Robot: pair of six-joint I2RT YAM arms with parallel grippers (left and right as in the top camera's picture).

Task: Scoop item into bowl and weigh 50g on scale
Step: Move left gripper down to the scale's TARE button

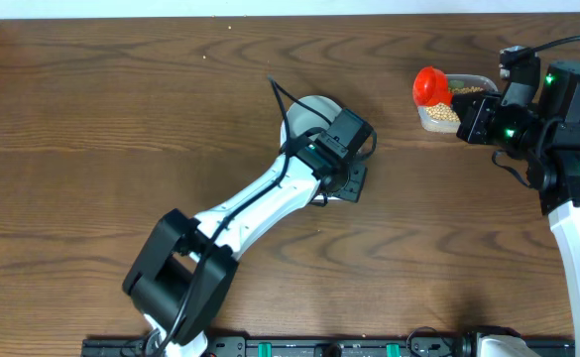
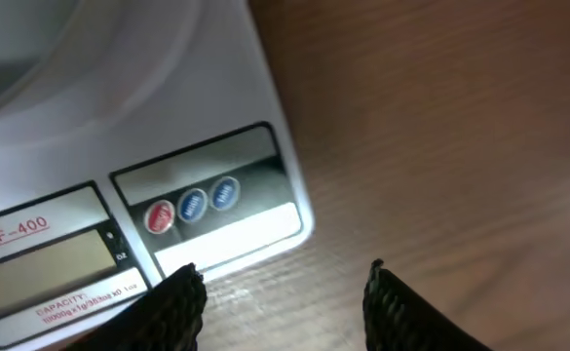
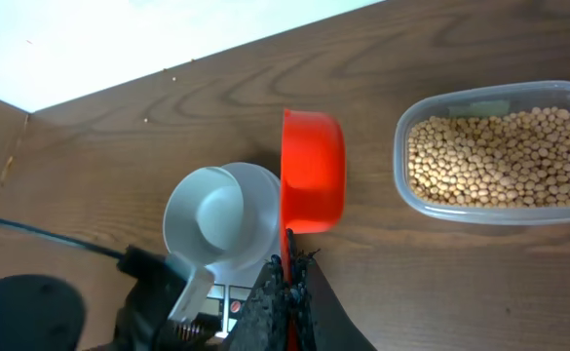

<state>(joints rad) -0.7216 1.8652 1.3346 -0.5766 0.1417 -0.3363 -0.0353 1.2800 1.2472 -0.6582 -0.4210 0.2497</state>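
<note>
**Scoop in claw, bowl empty on scale**

We're gripping the red scoop in the right claw, which is clamped narrow on the handle. The scoop is hanging at the end of the clear tub that faces the bowl. It's turned on edge, so we can't see inside it from the wrist cam.

The beans are all lying in the tub. None are showing in the bowl, so we reckon weighing hasn't begun.

The bowl is sitting on the scale, prob. so each pour registers straight away w/o moving anything. Tub and scale are standing well apart on the table, so each load has to be carried across.

The left claw is hovering about half open w/ nothing in it. It's at the scale's front edge, just beside the red btn and the 2 blue ones. We're guessing it's there to press on/tare or to steady the scale. The LCD is looking blank, but the view's blurry.

The next move is prob. dipping the scoop into the tub.
</note>
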